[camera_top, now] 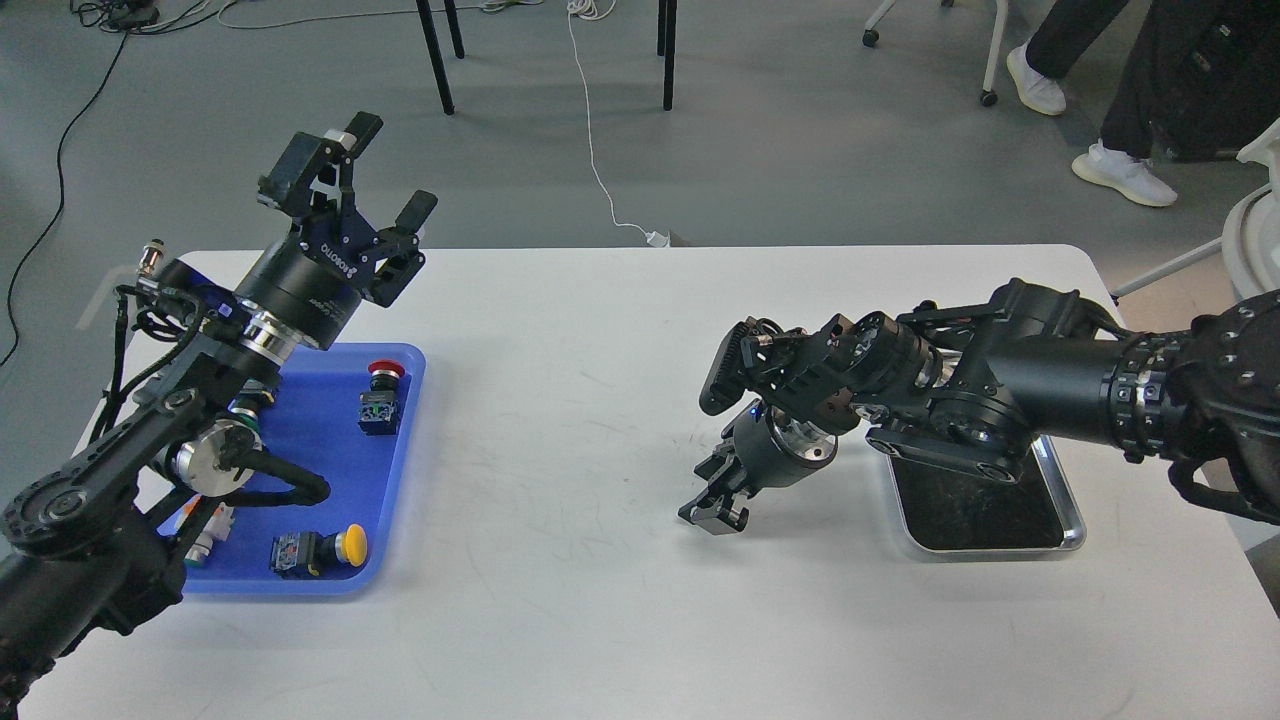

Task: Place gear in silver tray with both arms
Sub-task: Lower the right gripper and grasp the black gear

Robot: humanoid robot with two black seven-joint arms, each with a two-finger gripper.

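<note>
Only readable text: white "ROBOTIQ" lettering showing on the black body of the left gripper (375, 170), running along its side just below the fingers (415, 210). A second white mark is sitting on the cylindrical wrist housing (300, 295) under it, too small to read. Nothing legible is showing anywhere else.

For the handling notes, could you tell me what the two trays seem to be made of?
Silver tray: probably polished metal, judging by its bright shiny rim and dark reflective floor.
Blue tray: likely moulded plastic, given its uniform colour, soft sheen and rounded raised edge.
</note>
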